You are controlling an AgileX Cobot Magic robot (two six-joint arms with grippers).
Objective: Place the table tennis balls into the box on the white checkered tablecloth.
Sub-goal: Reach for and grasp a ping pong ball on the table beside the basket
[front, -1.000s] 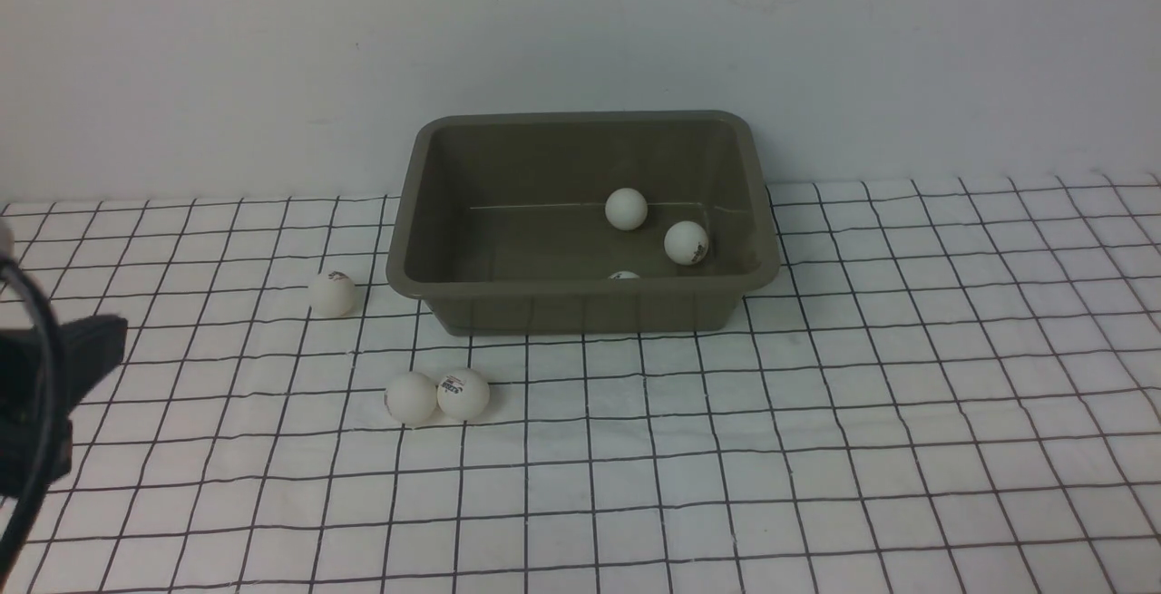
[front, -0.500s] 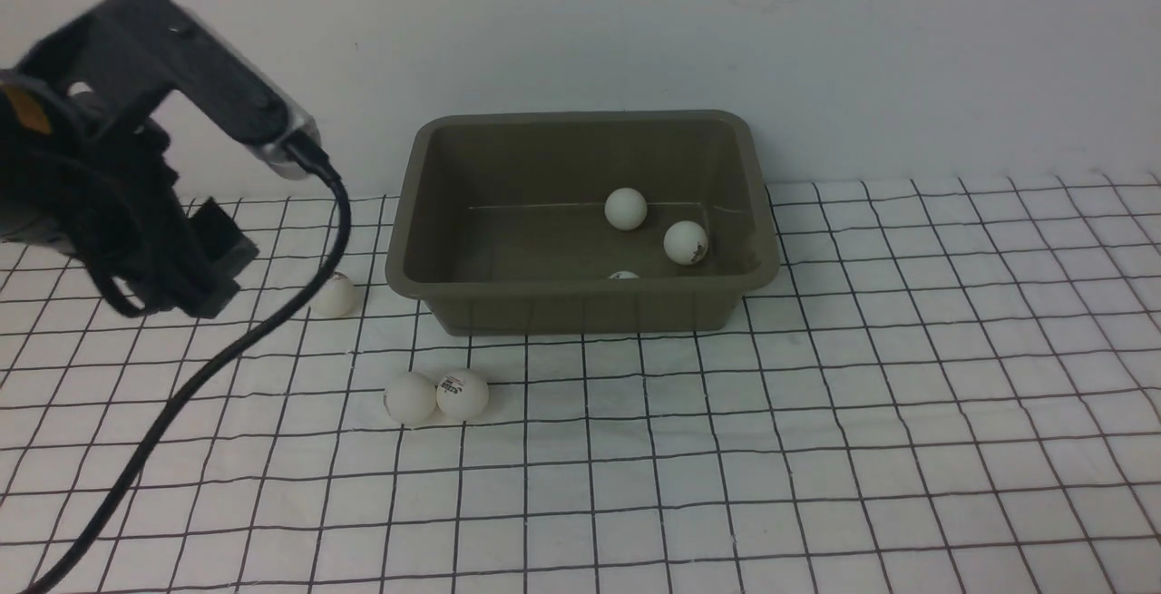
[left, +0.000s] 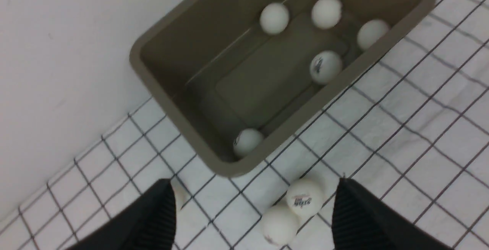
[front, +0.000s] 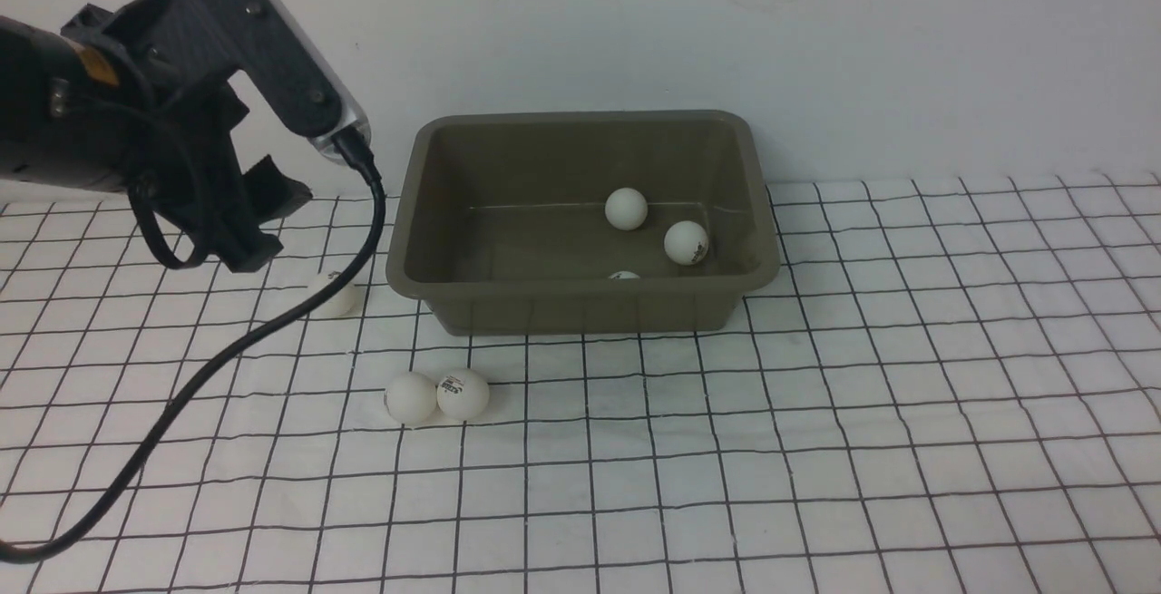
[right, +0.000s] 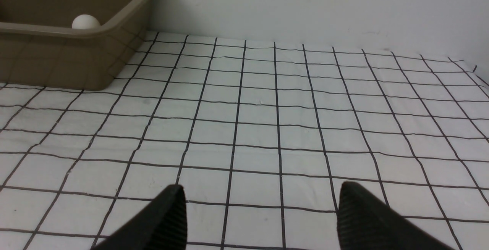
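From the front, the left gripper hangs with fingers spread above the white checkered tablecloth, left of the box. Its cable crosses one loose ball. Two touching table tennis balls lie on the cloth before the box's near wall, and only three show inside.

The left wrist view looks down into the box and finds five balls there. The touching pair sits between the parted fingers. A pale shape beside one finger may be the third loose ball.

The right wrist view alone shows the right gripper, spread over bare cloth, well apart from the box's corner.
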